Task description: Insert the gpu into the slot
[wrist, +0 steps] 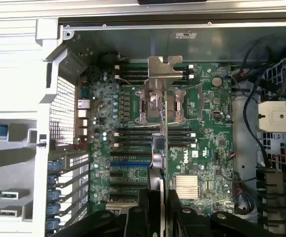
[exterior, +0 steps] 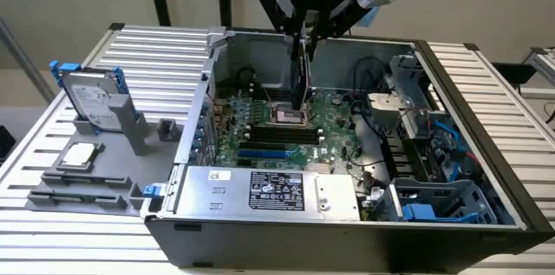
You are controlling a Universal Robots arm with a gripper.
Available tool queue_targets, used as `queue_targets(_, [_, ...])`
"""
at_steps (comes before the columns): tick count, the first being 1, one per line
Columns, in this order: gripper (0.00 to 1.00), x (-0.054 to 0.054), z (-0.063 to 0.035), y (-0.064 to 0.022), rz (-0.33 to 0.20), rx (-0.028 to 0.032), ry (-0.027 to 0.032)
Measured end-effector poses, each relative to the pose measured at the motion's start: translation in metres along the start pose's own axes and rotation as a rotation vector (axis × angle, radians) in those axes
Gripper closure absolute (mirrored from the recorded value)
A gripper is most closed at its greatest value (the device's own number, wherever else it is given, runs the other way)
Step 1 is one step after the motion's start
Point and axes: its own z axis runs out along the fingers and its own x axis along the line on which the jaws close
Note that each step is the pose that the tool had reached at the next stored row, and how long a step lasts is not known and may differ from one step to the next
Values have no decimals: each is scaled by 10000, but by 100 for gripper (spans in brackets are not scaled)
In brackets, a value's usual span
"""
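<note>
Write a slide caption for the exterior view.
Gripper holds the gpu edge-on over the motherboard in the open computer case; the blue slot is empty.

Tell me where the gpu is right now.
In the exterior view the gpu hangs upright in the gripper, inside the open case above the processor socket, not yet in the blue slot.

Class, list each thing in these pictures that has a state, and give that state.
gpu: gripped, edge-on over the board, not in the slot
slot: empty
gripper: jaws shut on the gpu
case: side open
drive: standing upright
</note>
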Motion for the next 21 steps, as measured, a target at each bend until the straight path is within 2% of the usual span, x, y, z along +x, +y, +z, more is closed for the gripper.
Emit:
queue_targets(14, [74, 0, 0, 0, -22, 2, 1])
queue_targets(21, [74, -1, 6, 0, -1156, 46, 89])
